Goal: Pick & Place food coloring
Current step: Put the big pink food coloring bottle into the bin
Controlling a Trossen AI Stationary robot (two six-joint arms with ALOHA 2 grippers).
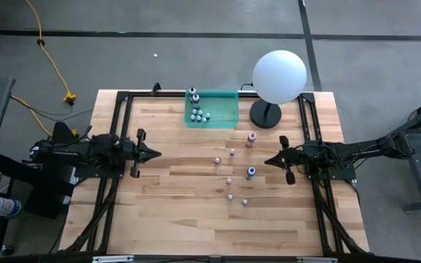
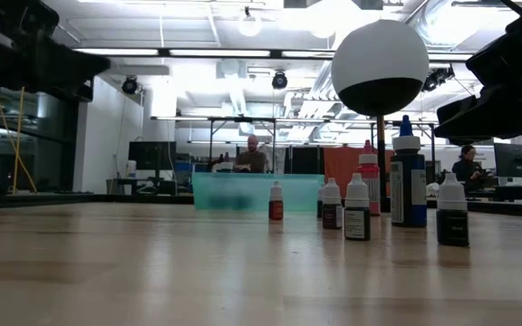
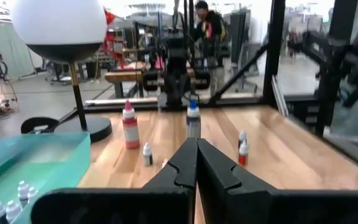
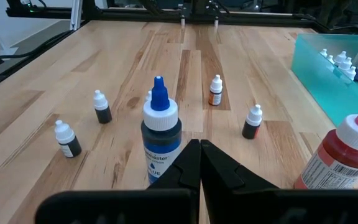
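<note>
Small food coloring bottles stand upright on the wooden table: a blue-capped one (image 1: pixel 251 172) (image 4: pixel 160 134), a pink-red one (image 1: pixel 251 138) (image 4: pixel 347 158), and several tiny whitish-capped ones (image 1: pixel 229 180) (image 4: pixel 102 107) around them. More bottles (image 1: pixel 198 113) stand inside the teal tray (image 1: pixel 225 109) near the far edge. My left gripper (image 1: pixel 156 153) (image 3: pixel 197 142) is shut and hovers left of the loose bottles. My right gripper (image 1: pixel 269 161) (image 4: pixel 200 143) is shut, just right of the blue bottle, pointing at it.
A white globe lamp (image 1: pixel 278 77) stands on a dark round base (image 1: pixel 265 115) right of the tray, close to the pink-red bottle. A black frame (image 1: pixel 123 98) runs around the table's edges. People sit in the room beyond the table (image 2: pixel 253 154). Bare wood lies at the near side (image 1: pixel 196 226).
</note>
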